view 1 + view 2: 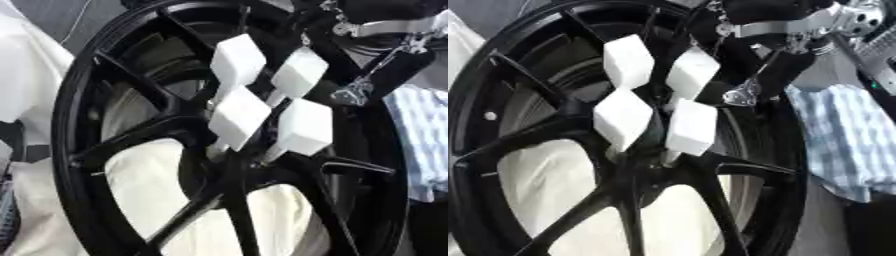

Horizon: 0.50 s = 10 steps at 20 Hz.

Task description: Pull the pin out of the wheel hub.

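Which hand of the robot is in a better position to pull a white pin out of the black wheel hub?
The right hand. It shows at the upper right, just beside the four white pins in the wheel hub. The left hand appears in neither view.

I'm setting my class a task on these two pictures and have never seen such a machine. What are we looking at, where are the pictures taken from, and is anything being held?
Both pictures come from one stereo camera in the head of a humanoid robot that a person drives: its left eye and right eye, same moment, nearly the same view.

Filling the view is a large black spoked wheel, standing on edge. Four white block-shaped pins stick out around its hub.

At the upper right, a black and silver arm reaches in: the robot's right hand, lying close behind the white blocks. Whether its fingers grip a block cannot be made out. The left hand is not visible.

Behind the wheel hang pale fabric and a blue checked cloth.
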Each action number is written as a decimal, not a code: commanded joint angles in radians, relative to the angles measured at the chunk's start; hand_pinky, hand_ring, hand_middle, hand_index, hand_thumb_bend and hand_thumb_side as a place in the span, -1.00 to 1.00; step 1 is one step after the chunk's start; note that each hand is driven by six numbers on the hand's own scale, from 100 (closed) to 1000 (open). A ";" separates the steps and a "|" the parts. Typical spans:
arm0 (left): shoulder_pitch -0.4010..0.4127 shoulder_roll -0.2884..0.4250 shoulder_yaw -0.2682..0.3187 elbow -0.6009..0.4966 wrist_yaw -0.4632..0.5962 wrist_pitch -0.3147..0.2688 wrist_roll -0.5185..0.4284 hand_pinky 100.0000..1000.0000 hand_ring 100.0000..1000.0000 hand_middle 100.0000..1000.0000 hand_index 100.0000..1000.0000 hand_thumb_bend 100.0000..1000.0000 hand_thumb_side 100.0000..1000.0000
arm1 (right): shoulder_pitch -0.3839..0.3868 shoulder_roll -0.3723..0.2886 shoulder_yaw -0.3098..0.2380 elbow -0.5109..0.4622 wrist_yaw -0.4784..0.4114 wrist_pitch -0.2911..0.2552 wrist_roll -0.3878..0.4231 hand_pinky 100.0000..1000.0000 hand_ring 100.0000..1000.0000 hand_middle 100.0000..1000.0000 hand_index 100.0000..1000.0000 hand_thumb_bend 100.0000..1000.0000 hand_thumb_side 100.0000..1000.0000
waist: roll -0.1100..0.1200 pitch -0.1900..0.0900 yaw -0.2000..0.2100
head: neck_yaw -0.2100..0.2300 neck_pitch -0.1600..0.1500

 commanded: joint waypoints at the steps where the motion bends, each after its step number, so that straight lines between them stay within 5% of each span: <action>1: -0.002 0.012 0.005 -0.016 0.004 0.002 -0.001 0.61 0.25 -0.04 0.50 -1.00 0.54 | -0.012 -0.016 -0.003 0.008 -0.041 -0.002 -0.017 0.78 0.68 -0.08 -0.04 -1.00 -0.61 | 0.011 -0.023 -0.002 | -0.004 -0.011; 10: 0.001 0.007 0.008 -0.016 0.007 0.005 0.000 0.61 0.25 -0.04 0.49 -1.00 0.54 | -0.020 -0.021 -0.005 0.026 -0.160 0.031 -0.044 0.72 0.52 -0.36 -0.35 -1.00 -0.70 | 0.011 -0.035 -0.005 | -0.010 -0.008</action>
